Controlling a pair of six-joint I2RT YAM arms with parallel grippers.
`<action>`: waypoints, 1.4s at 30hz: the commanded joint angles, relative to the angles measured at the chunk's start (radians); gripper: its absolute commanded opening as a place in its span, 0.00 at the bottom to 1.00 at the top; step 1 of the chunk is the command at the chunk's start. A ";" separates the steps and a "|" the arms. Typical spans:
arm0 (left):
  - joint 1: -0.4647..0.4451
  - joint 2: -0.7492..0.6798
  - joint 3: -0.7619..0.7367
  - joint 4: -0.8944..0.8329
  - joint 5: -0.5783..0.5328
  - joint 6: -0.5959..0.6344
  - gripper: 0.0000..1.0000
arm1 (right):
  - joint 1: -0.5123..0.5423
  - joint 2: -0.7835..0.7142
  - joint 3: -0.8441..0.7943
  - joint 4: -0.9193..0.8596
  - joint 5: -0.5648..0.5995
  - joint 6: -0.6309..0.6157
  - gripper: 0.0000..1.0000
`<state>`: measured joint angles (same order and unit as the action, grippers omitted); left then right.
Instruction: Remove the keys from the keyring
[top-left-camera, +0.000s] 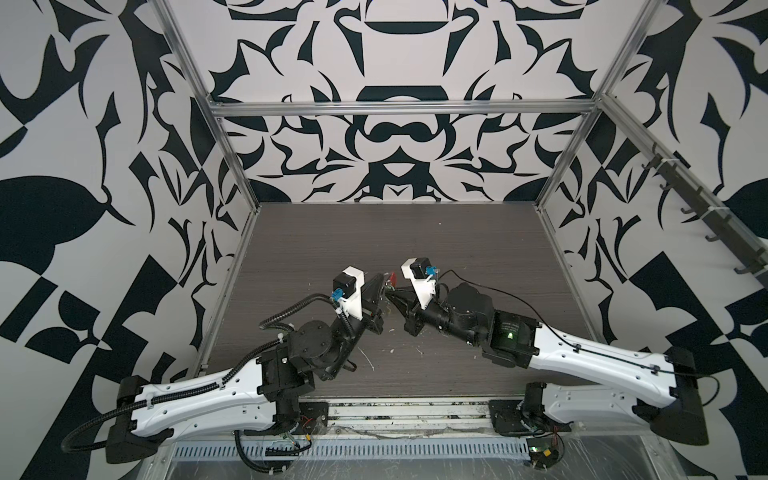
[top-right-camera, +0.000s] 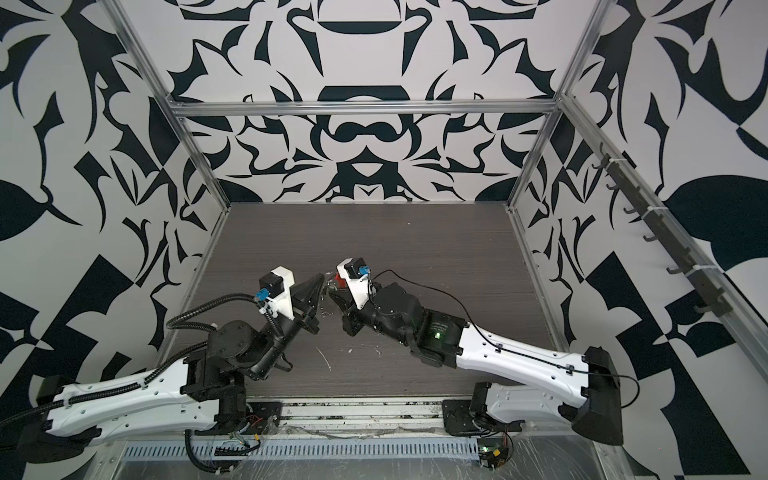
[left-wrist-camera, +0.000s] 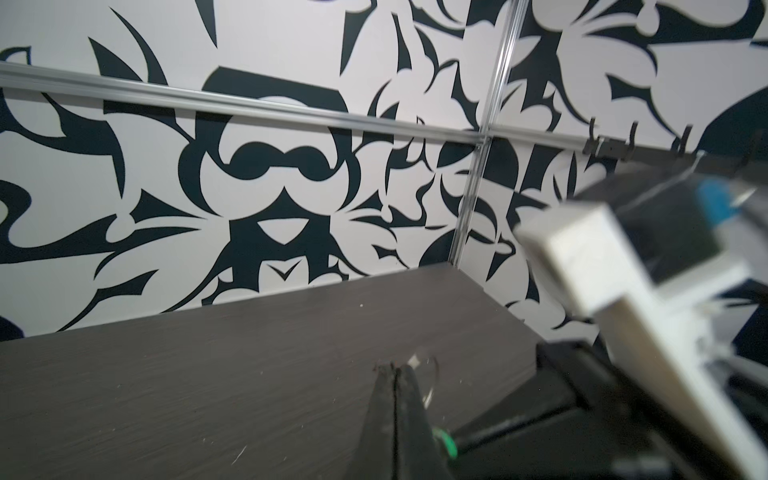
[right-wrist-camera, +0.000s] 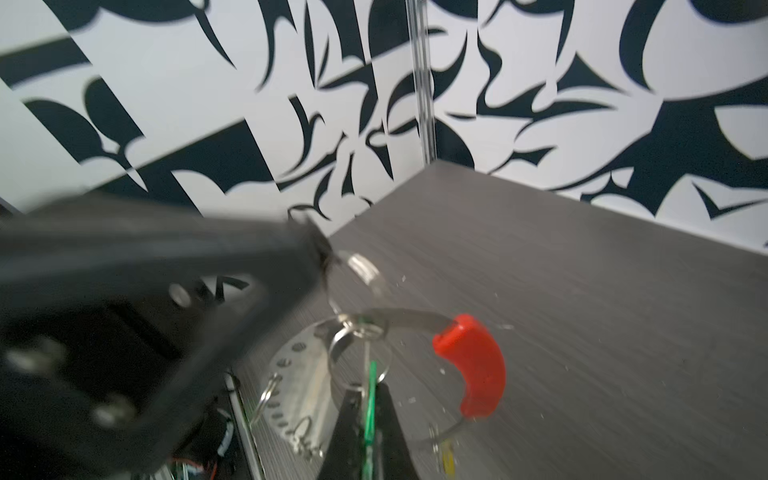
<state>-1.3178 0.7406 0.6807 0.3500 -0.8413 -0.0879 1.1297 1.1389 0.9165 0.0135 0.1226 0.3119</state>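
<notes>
Now, your right gripper (right-wrist-camera: 368, 388) is clamped shut on the green tag (right-wrist-camera: 370, 415) of a key (right-wrist-camera: 365, 353) threaded on the keyring (right-wrist-camera: 409, 318) (red sleeve (right-wrist-camera: 473, 365) alongside), which sits between both gripper tips over the table (right-wrist-camera: 582, 291). Your left gripper (left-wrist-camera: 395, 373) is shut too, tip touching a small silver ring (right-wrist-camera: 363, 266); whether it grips that, I cannot tell.

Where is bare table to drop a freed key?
Bare: far half of the table to the back wall, plus its right side. Crowded: centre, where left gripper holds the keyring and right gripper its green-tagged key; flecks nearer.
</notes>
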 joint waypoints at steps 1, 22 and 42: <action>0.007 -0.036 0.068 0.096 0.004 -0.029 0.00 | -0.012 0.023 -0.026 -0.142 -0.045 0.011 0.00; 0.008 -0.115 0.078 -0.267 0.153 -0.104 0.19 | -0.012 -0.122 0.035 -0.216 -0.083 -0.043 0.00; 0.009 -0.150 -0.005 -0.282 0.562 -0.022 0.42 | -0.012 -0.205 0.208 -0.423 -0.281 -0.195 0.00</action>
<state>-1.3136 0.5976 0.6937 0.0448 -0.3912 -0.1432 1.1168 0.9585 1.0687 -0.4053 -0.1143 0.1513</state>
